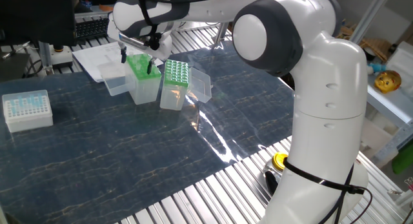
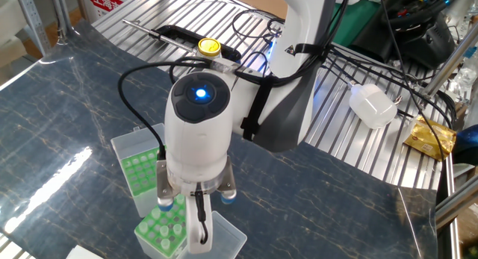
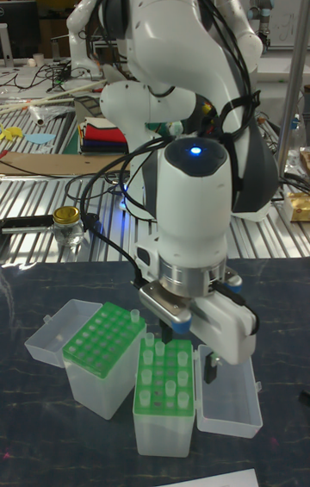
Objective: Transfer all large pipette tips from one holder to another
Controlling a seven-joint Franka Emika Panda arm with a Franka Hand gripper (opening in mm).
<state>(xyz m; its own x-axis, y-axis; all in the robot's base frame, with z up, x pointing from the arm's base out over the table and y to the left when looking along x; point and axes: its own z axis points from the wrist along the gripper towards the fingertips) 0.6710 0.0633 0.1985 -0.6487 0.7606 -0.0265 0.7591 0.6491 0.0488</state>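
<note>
Looks like we're mid-transfer here: the hand (image 3: 191,347) hangs right over the green rack (image 3: 164,374) nearest the tall fixed camera, fingers spread apart — one finger (image 3: 168,334) sits over the rack's back edge, the other (image 3: 212,369) is off the rack's side, above the open lid (image 3: 234,394). Can't tell whether there's a tip between them; nothing obvious shows, and the wrist blocks the view from the other side. The large pipette tips (image 3: 166,366) stand upright in that rack as scattered pale cylinders, directly under and just in front of the hand. The second green rack (image 3: 105,339) sits just beside it, lid flipped open too, and its holes mostly look empty from here, though that's hard to call. My guess is it's either about to pick a tip or has just dropped one in — can't say which rack is the source. Either way the next move needs careful lining up over a single tip or hole, then a straight vertical drop, since the tips are packed close and a crooked approach could knock neighbours. The white box (image 1: 26,110) of small blue tips sits well apart on the table (image 1: 129,159), not involved.
</note>
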